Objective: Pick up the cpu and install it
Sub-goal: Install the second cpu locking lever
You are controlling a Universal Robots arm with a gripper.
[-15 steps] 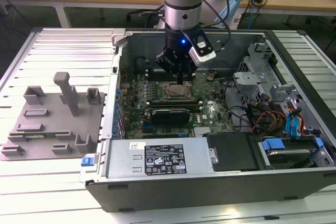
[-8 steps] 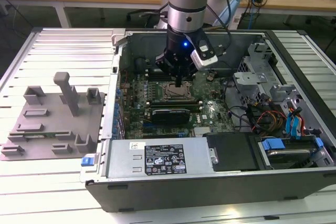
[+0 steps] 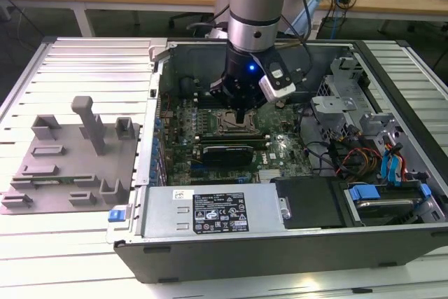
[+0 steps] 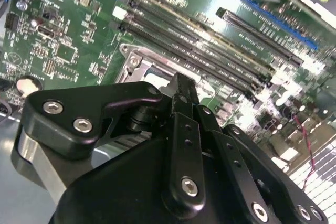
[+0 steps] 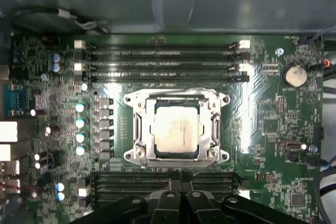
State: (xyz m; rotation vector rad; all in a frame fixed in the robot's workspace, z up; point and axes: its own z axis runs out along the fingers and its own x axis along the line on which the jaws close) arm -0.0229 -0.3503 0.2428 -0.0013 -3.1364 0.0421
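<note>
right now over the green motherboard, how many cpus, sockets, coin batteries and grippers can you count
pale silver square cpu: 1
dark metal-framed square socket: 1
round silver coin battery: 1
black gripper: 1
total: 4

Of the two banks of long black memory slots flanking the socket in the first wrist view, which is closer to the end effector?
The memory slot bank bordering the end effector. The far bank lies beyond the socket holding the cpu.

Bright overhead light glares off the motherboard (image 4: 79, 40).
</note>
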